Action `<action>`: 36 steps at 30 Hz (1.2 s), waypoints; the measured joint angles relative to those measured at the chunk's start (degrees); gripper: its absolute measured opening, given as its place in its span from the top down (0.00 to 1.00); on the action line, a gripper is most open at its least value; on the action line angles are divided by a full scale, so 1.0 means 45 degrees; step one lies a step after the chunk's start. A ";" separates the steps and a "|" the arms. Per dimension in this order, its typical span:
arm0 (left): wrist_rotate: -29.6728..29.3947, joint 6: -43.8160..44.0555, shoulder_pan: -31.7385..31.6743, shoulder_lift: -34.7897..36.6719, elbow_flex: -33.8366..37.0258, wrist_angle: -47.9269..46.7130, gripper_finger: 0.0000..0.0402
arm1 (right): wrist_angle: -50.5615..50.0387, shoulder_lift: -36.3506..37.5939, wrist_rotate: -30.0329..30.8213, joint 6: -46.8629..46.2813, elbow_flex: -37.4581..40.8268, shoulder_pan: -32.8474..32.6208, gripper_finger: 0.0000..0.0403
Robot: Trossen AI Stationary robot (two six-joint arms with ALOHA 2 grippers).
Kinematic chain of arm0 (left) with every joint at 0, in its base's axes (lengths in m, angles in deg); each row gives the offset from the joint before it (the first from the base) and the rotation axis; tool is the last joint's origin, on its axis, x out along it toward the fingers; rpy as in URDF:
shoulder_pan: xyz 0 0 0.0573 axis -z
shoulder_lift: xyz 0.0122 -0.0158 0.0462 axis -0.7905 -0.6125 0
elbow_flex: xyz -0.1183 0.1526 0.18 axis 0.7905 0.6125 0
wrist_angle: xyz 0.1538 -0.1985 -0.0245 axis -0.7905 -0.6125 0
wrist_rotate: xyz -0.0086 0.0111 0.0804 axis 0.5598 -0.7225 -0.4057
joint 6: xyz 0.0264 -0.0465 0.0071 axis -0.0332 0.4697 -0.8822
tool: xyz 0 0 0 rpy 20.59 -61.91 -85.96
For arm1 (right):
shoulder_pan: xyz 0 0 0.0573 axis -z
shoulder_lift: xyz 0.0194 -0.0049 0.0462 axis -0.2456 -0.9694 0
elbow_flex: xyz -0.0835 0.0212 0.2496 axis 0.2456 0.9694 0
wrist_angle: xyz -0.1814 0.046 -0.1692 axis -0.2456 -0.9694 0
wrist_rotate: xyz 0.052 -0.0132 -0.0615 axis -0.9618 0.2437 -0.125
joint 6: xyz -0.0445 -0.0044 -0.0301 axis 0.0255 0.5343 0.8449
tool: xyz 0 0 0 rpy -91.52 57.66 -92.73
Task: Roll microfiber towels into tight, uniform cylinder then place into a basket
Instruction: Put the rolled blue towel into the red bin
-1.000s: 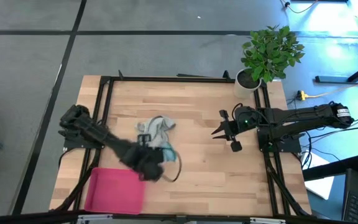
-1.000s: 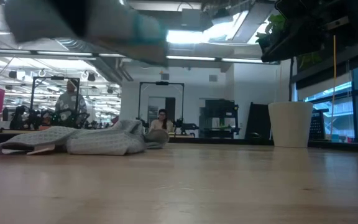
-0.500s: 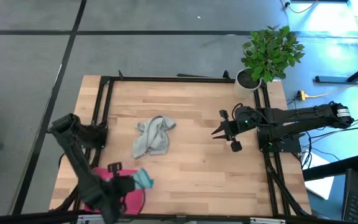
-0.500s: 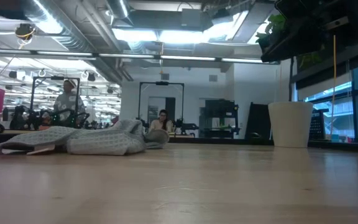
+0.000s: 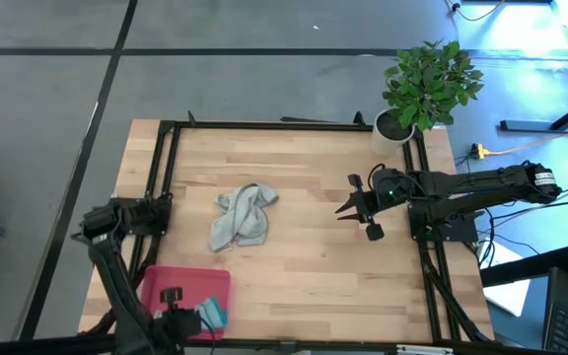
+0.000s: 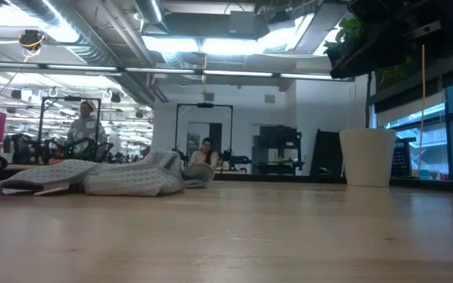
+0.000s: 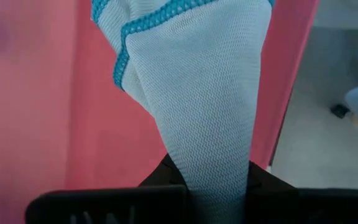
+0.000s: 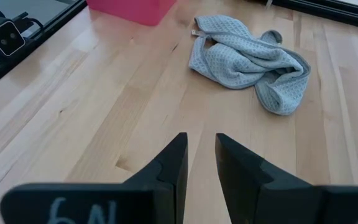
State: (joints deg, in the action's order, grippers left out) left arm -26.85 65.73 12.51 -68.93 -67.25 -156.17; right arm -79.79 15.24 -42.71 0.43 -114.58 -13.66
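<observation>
Bare counter point(image 5: 314, 271) fills the frame's center and lower right; a crumpled grey towel point(image 5: 242, 215) lies left of center, a potted plant point(image 5: 424, 87) crowds the upper right corner.

Worktop point(image 5: 314, 247): pale wood planks, smooth, faint satin sheen — grain lines clear in the right wrist view. Black metal frame point(image 5: 294, 125) round its edge, matt.

Grey towel point(image 8: 247, 53): soft cloth, waffle weave, matt, crumpled.

Blue-teal towel point(image 7: 197, 93): fine knitted-looking cloth, pale, with a brighter teal stitched edging; matt. Clamped in the left pincer point(image 7: 207, 186), whose fingers look like matt black plastic.

Basket point(image 5: 180, 286): pink-red plastic, smooth, slightly glossy walls.

Right pincer point(image 8: 199, 163): dark fingers, smooth and matt — a narrow gap between them.

Plant pot point(image 6: 366, 157): white, smooth, matt.
</observation>
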 joint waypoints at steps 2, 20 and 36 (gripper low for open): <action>0.0241 0.0113 0.0107 -0.0322 0.0000 0.0151 0.93 | 0.0000 0.0000 -0.0002 0.0000 0.0000 0.0000 0.79; 0.0683 -0.0653 0.0210 -0.1540 0.0000 0.0632 0.93 | -0.0005 0.0000 -0.0004 0.0003 0.0000 0.0000 0.79; 0.1448 -0.3030 -0.0090 -0.1523 0.0000 0.0296 0.93 | -0.0003 0.0000 -0.0004 0.0000 0.0000 0.0000 0.79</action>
State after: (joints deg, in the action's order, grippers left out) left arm -20.34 52.10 12.11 -75.78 -67.25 -154.84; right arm -79.81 15.24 -42.73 0.43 -114.58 -13.66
